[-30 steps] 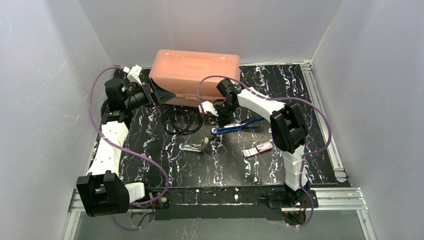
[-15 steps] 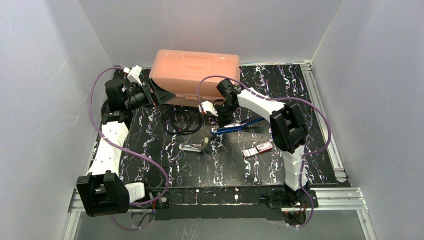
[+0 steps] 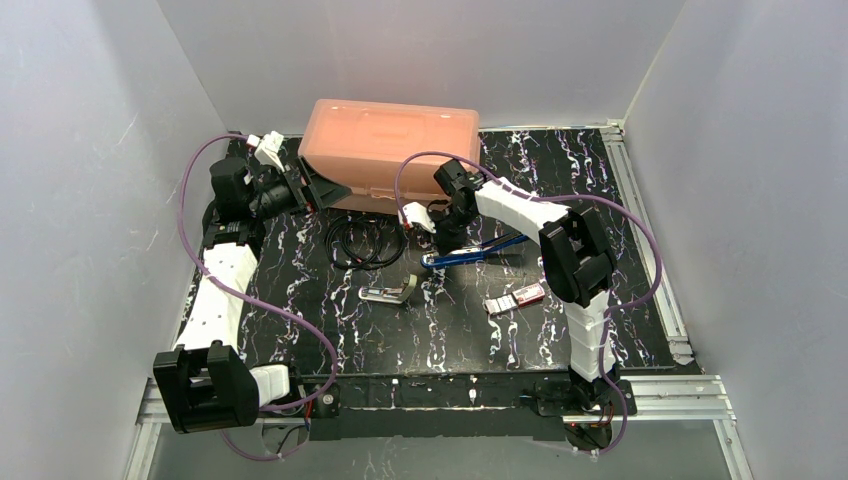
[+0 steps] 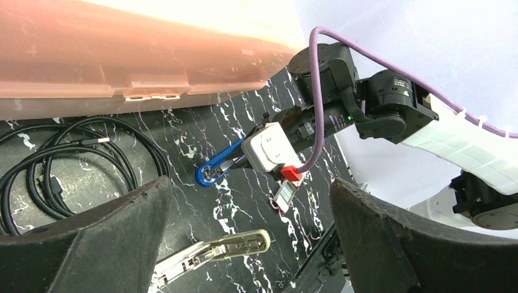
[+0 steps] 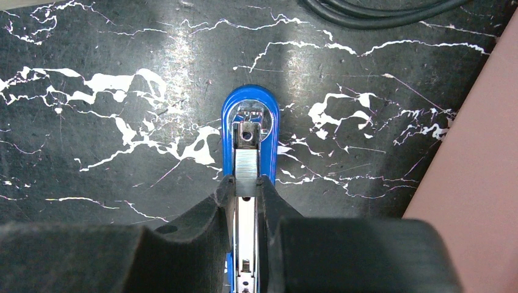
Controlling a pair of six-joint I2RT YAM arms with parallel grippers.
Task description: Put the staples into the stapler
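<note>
Right gripper [image 5: 246, 190]: nearly closed, its fingertips pinching a staple strip [image 5: 246, 171] from both sides.
Staple strip: silvery, lying in the open rail of the blue stapler [image 5: 273, 131].
Blue stapler: flat on the table [image 3: 330, 330], mid-right, near the front of the orange box [image 3: 390, 140].
Staple box [image 3: 516, 298]: small, pink-red with its white tray slid out, on the table nearer the arm bases, apart from both grippers.
Left gripper [image 3: 325, 190]: fingers spread wide, holding nothing, by the orange box's left front corner.
Black cable [image 3: 365, 242]: coiled between the two grippers.
Silver stapler [image 3: 388, 292]: just below the cable.
</note>
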